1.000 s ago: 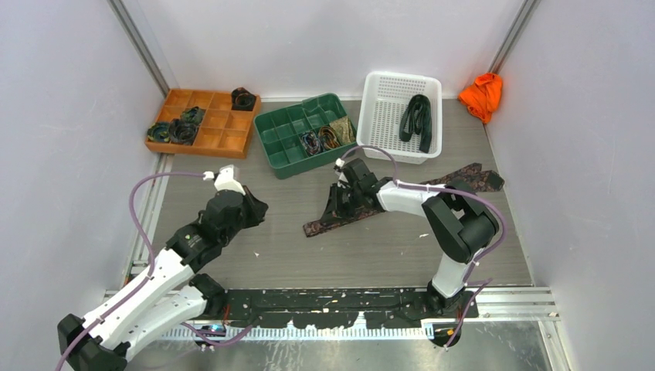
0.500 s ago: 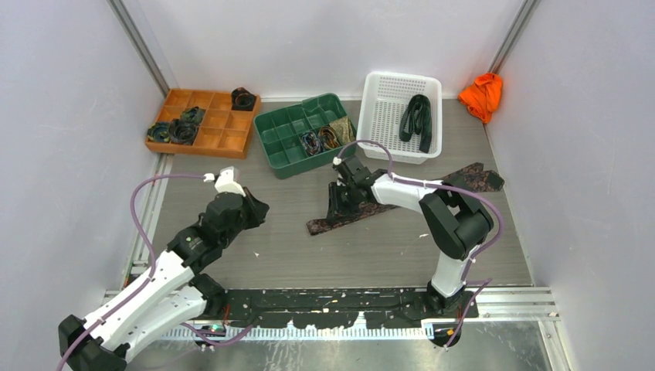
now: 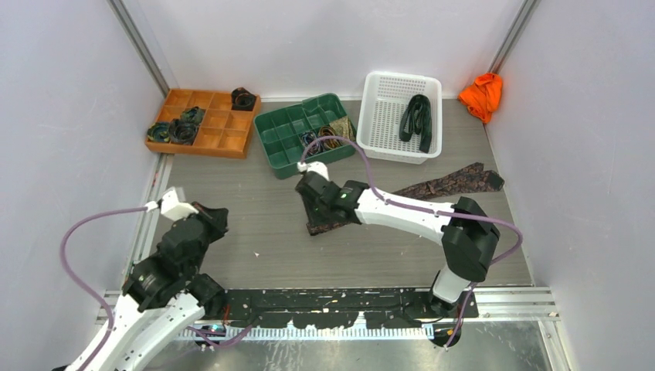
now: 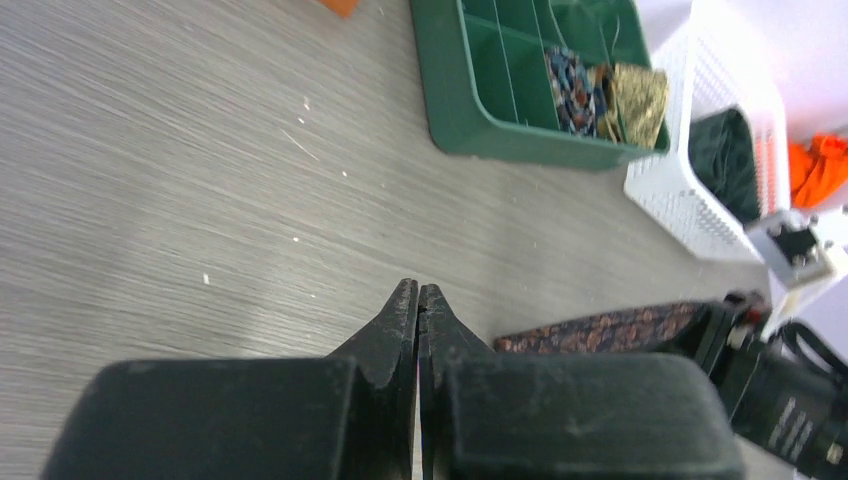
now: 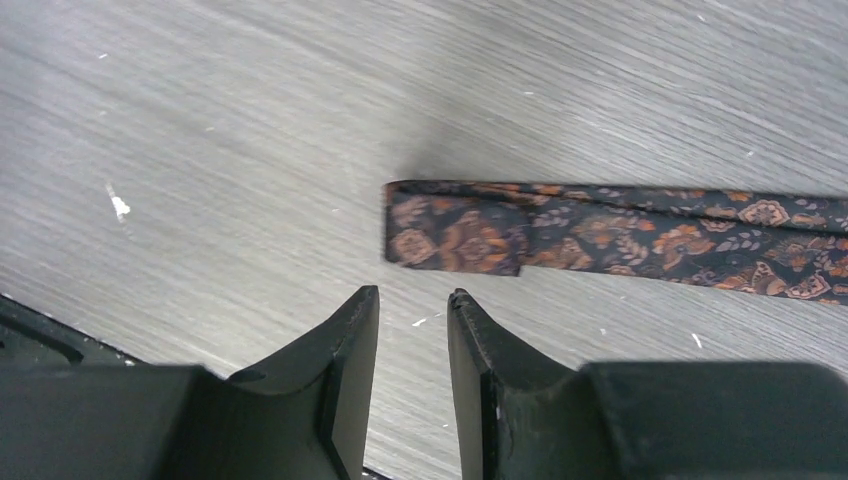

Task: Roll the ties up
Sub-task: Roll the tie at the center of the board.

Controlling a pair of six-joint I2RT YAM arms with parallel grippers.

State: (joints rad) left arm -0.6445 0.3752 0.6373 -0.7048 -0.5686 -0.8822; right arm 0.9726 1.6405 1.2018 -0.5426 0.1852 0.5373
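Note:
A dark brown tie with an orange floral pattern [image 3: 432, 185] lies flat across the table, its narrow end [image 5: 455, 235] folded over once. My right gripper [image 5: 413, 295] is open and empty, its tips just short of that folded end; from above the right gripper [image 3: 310, 202] hovers over the tie's left end. My left gripper [image 4: 417, 290] is shut on nothing and sits well left of the tie [image 4: 610, 328], above bare table; the top view shows the left gripper [image 3: 218, 216] near the table's left edge.
An orange divided tray [image 3: 224, 139] at the back left holds several coiled ties [image 3: 174, 131]. A green divided tray [image 3: 282, 147] holds more coils [image 3: 324, 139]. A white basket [image 3: 382, 116] contains a black tie [image 3: 417, 120]. An orange cloth lump [image 3: 480, 94] lies at the back right.
My right gripper opened off the tie and rose above the tie's narrow end. The left arm drew back toward the near left.

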